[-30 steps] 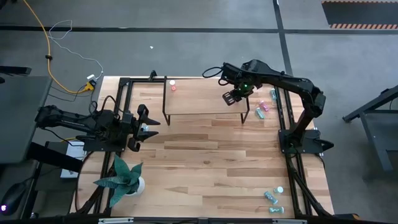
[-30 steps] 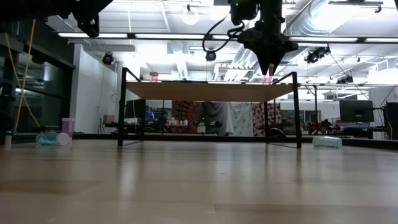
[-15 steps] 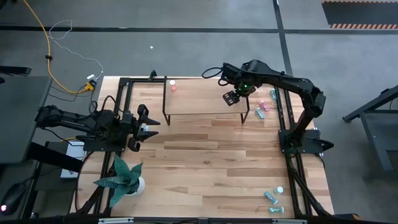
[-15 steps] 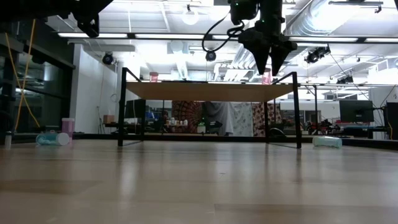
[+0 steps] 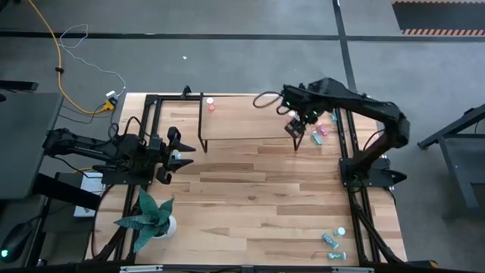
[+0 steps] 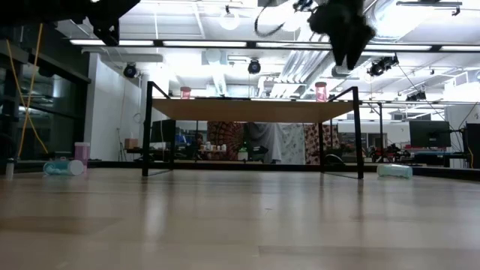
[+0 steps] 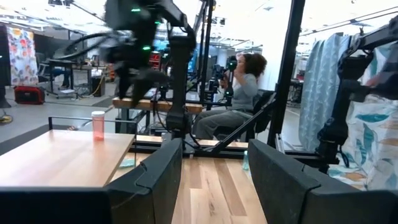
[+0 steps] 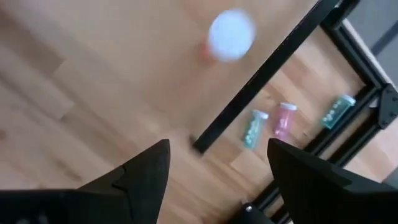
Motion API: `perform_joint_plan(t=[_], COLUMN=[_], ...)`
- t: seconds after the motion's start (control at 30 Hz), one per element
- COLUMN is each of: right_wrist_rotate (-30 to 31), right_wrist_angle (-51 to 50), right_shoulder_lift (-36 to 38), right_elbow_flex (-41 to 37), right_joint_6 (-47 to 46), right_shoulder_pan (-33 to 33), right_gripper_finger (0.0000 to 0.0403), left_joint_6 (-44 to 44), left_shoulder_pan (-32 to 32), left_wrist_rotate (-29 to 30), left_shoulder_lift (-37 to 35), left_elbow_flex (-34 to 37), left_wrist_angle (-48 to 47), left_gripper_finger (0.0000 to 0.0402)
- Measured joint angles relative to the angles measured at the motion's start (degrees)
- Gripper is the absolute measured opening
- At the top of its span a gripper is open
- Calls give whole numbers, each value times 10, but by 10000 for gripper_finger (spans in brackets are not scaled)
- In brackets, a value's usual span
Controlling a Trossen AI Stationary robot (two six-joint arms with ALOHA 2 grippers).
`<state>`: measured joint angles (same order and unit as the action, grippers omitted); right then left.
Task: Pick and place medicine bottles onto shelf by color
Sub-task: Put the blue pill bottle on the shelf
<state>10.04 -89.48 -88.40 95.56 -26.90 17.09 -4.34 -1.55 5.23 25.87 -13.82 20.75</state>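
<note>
The shelf [image 5: 242, 121] [image 6: 247, 110] stands at the table's far side. A pink-red bottle with a white cap [image 8: 229, 34] [image 6: 321, 91] stands upright on the shelf's right end. Another pink bottle [image 5: 211, 105] [image 6: 185, 92] stands on its far left corner. My right gripper [image 5: 297, 126] [image 8: 217, 180] [image 6: 349, 41] is open and empty. It hovers above the shelf's right end, clear of the bottle. My left gripper [image 5: 179, 155] [image 7: 211, 180] is open and empty at the table's left side.
Three loose bottles, two teal [image 8: 254, 127] [image 8: 336, 111] and one pink [image 8: 284, 119], lie on the table right of the shelf. More bottles [image 5: 332, 239] lie at the near right corner. A potted plant [image 5: 151, 216] stands near left. A seated person [image 7: 239, 93] is beyond the table.
My right gripper has opened and let go of the pink-red bottle, which stays upright on the shelf's right end. The gripper has then risen and gone toward the table's right edge.
</note>
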Motion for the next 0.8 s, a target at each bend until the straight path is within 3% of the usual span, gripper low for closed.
perform_joint_plan(t=[0.2, 0.4, 0.5, 0.6, 0.7, 0.8], right_wrist_rotate=[8, 75, 167, 231, 246, 245], right_wrist_angle=[92, 395, 608, 836, 1041, 1173], right_shoulder_lift=[122, 233, 254, 252, 236, 221], right_elbow_flex=[-150, -361, -462, -550, -621, -663], right_joint_6=[-95, -153, -109, -7, 76, 122], right_shoulder_pan=[-145, -309, -369, -398, -399, -389], right_gripper_finger=[261, 262, 262, 262, 262, 262], left_joint_6=[-1, -2, -1, -1, -1, -1], left_shoulder_pan=[0, 0, 0, 0, 0, 0], left_wrist_rotate=[0, 1, 1, 1, 1, 1], left_shoulder_lift=[0, 0, 0, 0, 0, 0], left_elbow_flex=[0, 0, 0, 0, 0, 0], left_wrist_angle=[0, 0, 0, 0, 0, 0], left_gripper_finger=[172, 172, 172, 172, 172, 172])
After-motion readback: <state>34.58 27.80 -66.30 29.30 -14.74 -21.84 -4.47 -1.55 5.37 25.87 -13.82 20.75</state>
